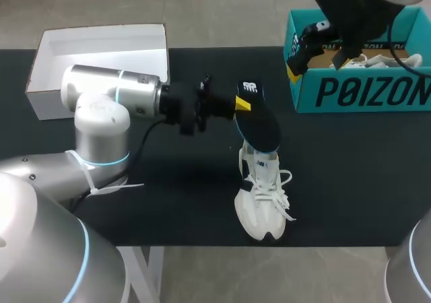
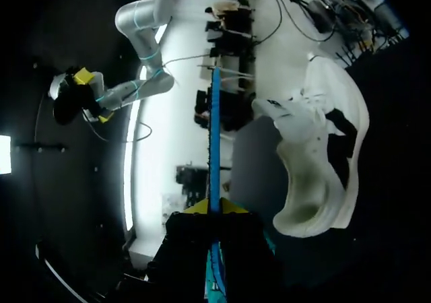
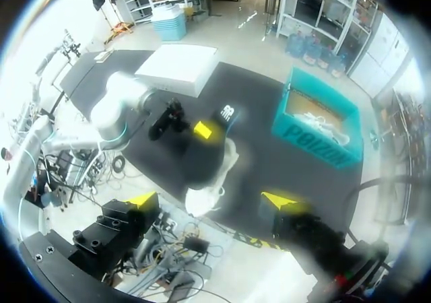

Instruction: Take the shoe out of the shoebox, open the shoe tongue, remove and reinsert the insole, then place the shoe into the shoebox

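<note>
Aloft, logo-marked insole (image 1: pixel 262 124) in left claw (image 1: pixel 241 104)

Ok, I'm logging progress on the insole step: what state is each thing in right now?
insole: out of the shoe, clamped in the left hand.
shoe: out of the shoebox, upright on the table.
shoebox: open, lid off.
lid: lying upturned on the table.
left hand: shut on insole.
right hand: open, empty, raised.
</note>
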Controlling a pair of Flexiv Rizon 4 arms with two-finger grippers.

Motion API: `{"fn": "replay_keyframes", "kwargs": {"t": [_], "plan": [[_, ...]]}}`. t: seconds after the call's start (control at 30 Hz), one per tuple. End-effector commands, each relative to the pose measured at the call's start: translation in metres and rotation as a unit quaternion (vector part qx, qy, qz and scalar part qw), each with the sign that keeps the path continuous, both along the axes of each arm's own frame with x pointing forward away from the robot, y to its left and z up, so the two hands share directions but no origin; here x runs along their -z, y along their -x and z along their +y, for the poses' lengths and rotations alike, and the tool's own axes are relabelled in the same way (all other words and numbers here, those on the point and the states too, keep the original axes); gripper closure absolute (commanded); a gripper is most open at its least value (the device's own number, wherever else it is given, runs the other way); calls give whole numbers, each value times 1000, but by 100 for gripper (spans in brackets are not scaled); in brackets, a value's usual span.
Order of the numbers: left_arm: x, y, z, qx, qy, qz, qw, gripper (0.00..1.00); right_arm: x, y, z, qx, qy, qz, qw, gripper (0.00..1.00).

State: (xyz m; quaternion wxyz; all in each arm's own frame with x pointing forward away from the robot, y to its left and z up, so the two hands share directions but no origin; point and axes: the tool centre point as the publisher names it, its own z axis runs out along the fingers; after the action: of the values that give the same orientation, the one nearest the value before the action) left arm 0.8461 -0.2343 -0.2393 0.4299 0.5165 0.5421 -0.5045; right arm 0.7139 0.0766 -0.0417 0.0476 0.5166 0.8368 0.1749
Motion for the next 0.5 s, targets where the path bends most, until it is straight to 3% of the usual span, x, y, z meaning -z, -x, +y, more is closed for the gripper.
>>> {"fn": "replay_keyframes", "kwargs": {"t": [0.03, 0.07, 0.27, 0.5], "plan": [[4, -16, 1, 12, -1, 128, 992, 100, 0, -2, 1, 0, 1, 2, 1000, 0], [4, -17, 3, 14, 3, 169, 986, 100, 0, -2, 1, 0, 1, 2, 1000, 0], [-5, -15, 8, 18, 8, 270, 963, 100, 0, -2, 1, 0, 1, 2, 1000, 0], [-16, -14, 9, 14, 25, 343, 939, 100, 0, -2, 1, 0, 1, 2, 1000, 0]]}}
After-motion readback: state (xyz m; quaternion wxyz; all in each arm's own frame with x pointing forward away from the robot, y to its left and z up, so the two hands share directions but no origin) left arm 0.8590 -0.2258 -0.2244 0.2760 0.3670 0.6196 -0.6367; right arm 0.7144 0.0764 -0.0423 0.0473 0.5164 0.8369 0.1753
